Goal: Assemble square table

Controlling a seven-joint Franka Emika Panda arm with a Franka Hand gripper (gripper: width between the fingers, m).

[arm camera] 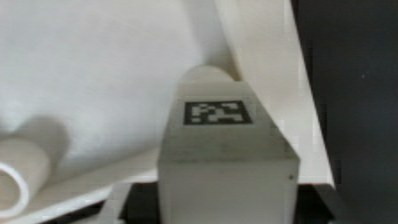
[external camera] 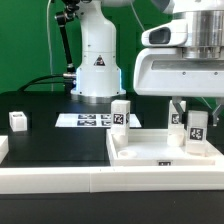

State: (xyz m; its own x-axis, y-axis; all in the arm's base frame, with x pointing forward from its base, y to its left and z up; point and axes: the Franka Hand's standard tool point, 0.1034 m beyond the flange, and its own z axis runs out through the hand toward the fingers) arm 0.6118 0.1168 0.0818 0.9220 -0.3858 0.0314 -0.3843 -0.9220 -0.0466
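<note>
The square table's white slab (external camera: 150,148) lies flat at the exterior view's right. My gripper (external camera: 196,118) hangs over its right side, shut on an upright white tagged leg (external camera: 196,128). In the wrist view that leg (arm camera: 222,150) fills the middle, and the black fingers (arm camera: 135,200) press on both of its sides over the slab (arm camera: 107,60). A second leg (external camera: 120,114) stands at the slab's far left corner. A short white block (external camera: 18,121) stands alone on the black table at the far left.
The marker board (external camera: 88,120) lies behind the slab in front of the robot's base (external camera: 97,70). A long white border rail (external camera: 60,182) runs along the front edge. A rounded white part (arm camera: 22,172) shows beside the held leg in the wrist view.
</note>
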